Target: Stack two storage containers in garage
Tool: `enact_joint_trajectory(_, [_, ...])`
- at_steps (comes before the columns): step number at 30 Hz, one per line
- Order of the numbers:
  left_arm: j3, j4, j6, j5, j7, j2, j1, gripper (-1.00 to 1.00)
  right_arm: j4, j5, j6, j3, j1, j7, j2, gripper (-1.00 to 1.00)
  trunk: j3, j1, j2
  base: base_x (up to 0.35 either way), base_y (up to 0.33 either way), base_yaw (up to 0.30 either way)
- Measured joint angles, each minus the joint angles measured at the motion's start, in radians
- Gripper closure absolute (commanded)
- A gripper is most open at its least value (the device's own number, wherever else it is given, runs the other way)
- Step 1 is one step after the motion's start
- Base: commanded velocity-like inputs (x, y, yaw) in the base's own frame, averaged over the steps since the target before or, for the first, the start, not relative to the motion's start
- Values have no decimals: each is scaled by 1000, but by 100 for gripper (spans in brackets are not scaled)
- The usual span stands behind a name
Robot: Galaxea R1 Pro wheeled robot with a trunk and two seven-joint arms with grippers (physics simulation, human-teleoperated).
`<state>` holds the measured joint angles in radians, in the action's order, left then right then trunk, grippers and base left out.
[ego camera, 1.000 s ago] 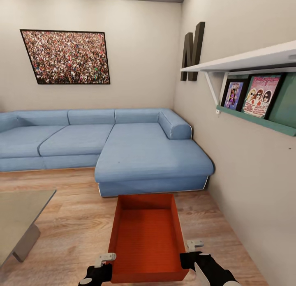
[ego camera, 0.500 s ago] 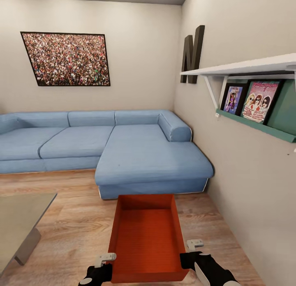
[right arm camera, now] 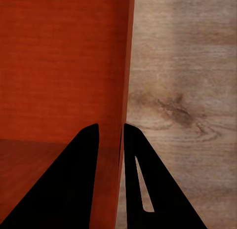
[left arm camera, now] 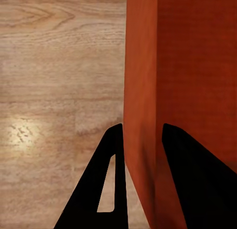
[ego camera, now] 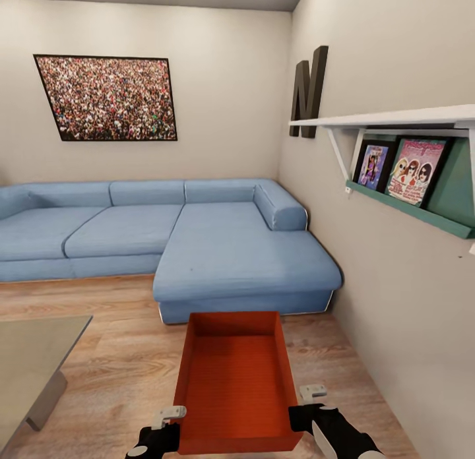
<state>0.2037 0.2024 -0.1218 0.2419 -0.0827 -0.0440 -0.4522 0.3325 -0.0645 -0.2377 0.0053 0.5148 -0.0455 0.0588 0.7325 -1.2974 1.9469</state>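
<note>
One orange-red storage container (ego camera: 234, 380), open-topped with a ribbed bottom, hangs in front of me above the wood-plank floor (ego camera: 119, 353) of the living room. My left gripper (ego camera: 173, 414) is shut on the container's left wall (left arm camera: 140, 105), one finger on each side of it. My right gripper (ego camera: 309, 394) is shut on the right wall (right arm camera: 126, 66) in the same way. The container sits level between both arms, its far end toward the blue sofa (ego camera: 198, 241).
A grey low table (ego camera: 33, 353) stands at the lower left. The right wall (ego camera: 409, 301) is close, with a white shelf (ego camera: 396, 119) and a green shelf with framed pictures (ego camera: 402, 162). A crowd picture (ego camera: 105, 97) hangs on the far wall.
The whole view has slid down a little, so the camera has moved: the sofa, picture and table sit lower. The container and both grippers keep their place in view.
</note>
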Motion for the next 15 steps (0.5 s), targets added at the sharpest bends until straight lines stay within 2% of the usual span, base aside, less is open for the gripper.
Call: enact_joint_trajectory(15, [-1,0,0,0,0,-1,0,100,-1,1,0,0,-1,0,-1,100,-47,58,-105,0,0,0])
